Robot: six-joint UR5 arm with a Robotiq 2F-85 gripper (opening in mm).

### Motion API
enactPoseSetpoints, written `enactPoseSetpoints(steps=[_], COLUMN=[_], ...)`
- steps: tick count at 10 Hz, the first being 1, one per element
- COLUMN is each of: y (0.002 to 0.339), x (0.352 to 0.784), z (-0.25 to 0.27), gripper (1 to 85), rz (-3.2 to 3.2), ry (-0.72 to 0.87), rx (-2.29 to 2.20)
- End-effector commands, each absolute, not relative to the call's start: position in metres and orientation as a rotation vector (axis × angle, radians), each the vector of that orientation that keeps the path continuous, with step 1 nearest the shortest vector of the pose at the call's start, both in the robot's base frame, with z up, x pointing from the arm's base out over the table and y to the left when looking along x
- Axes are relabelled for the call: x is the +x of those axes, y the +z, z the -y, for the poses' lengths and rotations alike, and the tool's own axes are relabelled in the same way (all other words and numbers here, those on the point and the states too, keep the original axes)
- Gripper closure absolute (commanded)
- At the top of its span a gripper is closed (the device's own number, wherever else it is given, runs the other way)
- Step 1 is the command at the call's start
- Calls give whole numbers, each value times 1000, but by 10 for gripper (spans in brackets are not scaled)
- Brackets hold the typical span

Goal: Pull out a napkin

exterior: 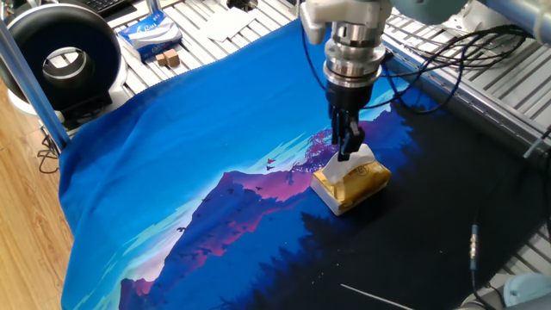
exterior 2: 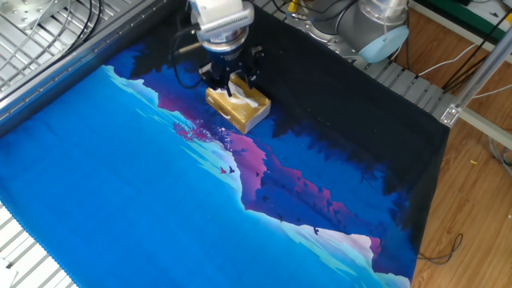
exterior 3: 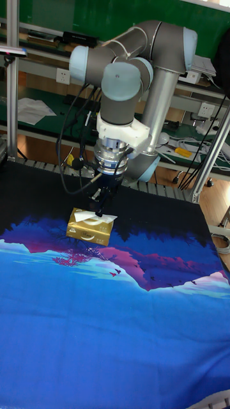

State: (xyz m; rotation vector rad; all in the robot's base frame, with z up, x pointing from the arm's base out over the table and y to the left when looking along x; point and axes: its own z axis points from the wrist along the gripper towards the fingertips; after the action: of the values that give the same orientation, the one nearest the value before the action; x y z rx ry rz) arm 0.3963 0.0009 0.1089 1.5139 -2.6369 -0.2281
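The golden-yellow pack [exterior: 352, 182] lay on the mountain-print cloth [exterior: 172, 172], the napkin [exterior: 356, 157] poking from its top. At its twelve o'clock the gripper [exterior: 347, 151] reached the napkin (whether pinching it, I cannot tell).

The tissue pack [exterior: 351, 183] lies on the cloth [exterior: 207, 164] that covers the counter [exterior: 516, 129]. The napkin [exterior: 355, 160] sticks up out of the top of the pack. The gripper [exterior: 347, 148] stands directly above the pack, with its tips at the napkin. A packet [exterior: 148, 33] lies on the counter, beyond the cloth's far corner.
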Motion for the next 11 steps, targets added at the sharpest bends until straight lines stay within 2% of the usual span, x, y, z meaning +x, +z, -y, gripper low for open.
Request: enactPoseSetpoints(steps=[1, 6, 9, 11], y=[100, 89, 90, 91], x=[404, 402, 383, 378], z=[-6, -3, -6, 9], gripper=[407, 440, 440, 447], rz=[2599, 2553, 2522, 2505], ry=[-257, -342, -468, -416], rx=[1589, 1664, 1670, 1656])
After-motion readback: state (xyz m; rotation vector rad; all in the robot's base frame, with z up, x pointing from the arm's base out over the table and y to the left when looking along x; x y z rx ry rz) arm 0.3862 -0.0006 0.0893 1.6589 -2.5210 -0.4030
